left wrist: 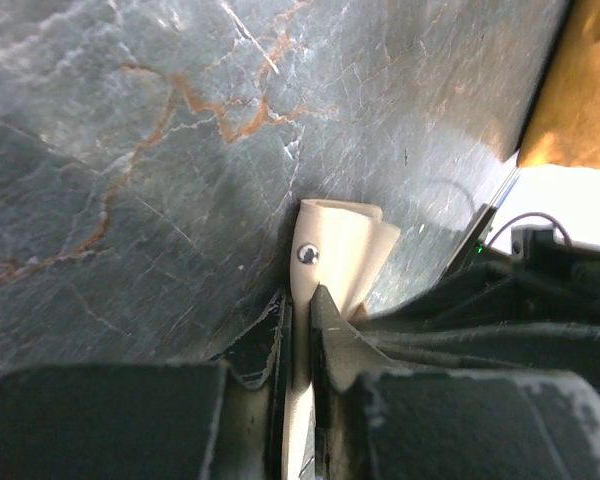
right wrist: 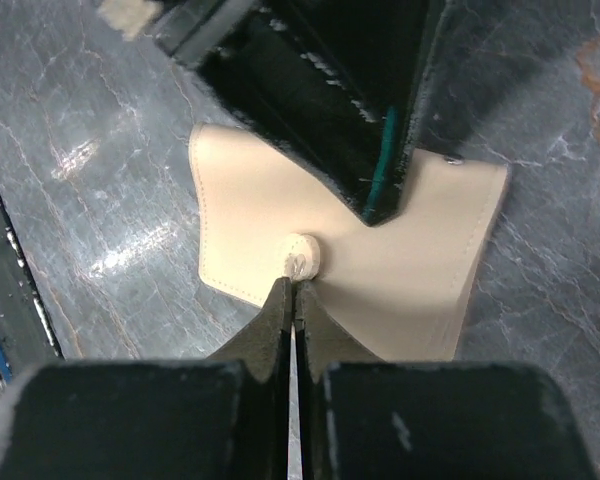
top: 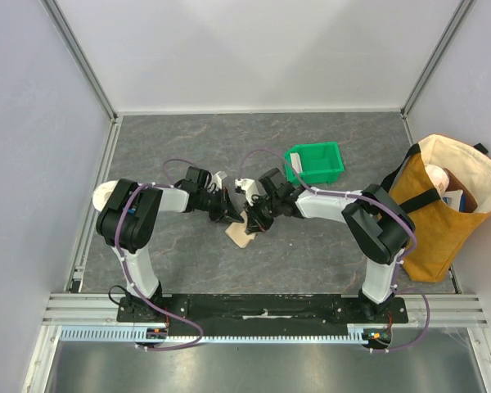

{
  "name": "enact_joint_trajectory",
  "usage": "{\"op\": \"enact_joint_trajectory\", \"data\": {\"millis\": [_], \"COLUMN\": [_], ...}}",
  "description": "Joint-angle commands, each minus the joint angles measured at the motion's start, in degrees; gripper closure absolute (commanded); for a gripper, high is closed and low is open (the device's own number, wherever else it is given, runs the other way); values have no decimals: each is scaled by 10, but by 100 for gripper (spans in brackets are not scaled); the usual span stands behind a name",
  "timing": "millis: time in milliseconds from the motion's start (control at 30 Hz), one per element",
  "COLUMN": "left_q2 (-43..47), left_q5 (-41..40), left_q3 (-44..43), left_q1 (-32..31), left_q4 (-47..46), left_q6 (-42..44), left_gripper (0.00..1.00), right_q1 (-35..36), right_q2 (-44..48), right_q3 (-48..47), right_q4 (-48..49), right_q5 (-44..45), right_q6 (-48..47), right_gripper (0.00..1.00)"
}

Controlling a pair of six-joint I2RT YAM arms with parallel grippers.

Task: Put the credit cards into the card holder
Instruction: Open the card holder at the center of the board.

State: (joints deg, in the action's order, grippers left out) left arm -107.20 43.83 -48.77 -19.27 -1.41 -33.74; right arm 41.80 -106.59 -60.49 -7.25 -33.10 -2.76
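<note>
Table [top: 188, 147]: left arm [top: 172, 199], right arm [top: 323, 203] flank card holder [top: 242, 235].

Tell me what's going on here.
Both arms meet over the tan card holder lying mid-table. The left gripper is clamped on one flap of it. The right gripper is shut, with its tips right at the holder's round snap. I can't tell whether it pinches anything. No credit card is clearly visible at the holder, so nothing seems loaded yet. A green bin sits behind them.
</note>
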Motion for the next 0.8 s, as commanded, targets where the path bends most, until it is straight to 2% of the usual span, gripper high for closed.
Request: {"op": "enact_joint_trajectory", "data": {"millis": [0,167,233,267,333,400,600,700,767], "left_q2": [-13,-11,-7,-3,13,24,30,36,41], "left_q5": [-161,-180,-165,-164,-166,-155,-88,-93,-105], "left_q3": [3,-1,-4,-2,9,14,25,38,47], "left_q1": [-1,2,1,0,1,2,1,1,1], "left_q4": [-44,-30,-29,-30,-32,-31,-39,-33,-28], "left_q6": [-29,-25,-14,-12,-3,9,34,40,41], "left_gripper": [98,98,98,98,98,98,98,98,98], "right_q1": [61,67,66,65,66,65,36,12,4], "right_q2": [-10,2,9,11,13,9,-12,-4,17], "right_q3": [6,12,17,20,22,28,27,31,35], "right_q4": [-117,-164,-174,-184,-210,-227,-232,-235,-244], "right_q5": [-94,-84,-31,-12,38,65,133,148,146], "right_q6": [-50,-60,-40,-37,-18,-9,28,48,54], "right_gripper": [99,100,97,94,80,73,70,71,68]}}
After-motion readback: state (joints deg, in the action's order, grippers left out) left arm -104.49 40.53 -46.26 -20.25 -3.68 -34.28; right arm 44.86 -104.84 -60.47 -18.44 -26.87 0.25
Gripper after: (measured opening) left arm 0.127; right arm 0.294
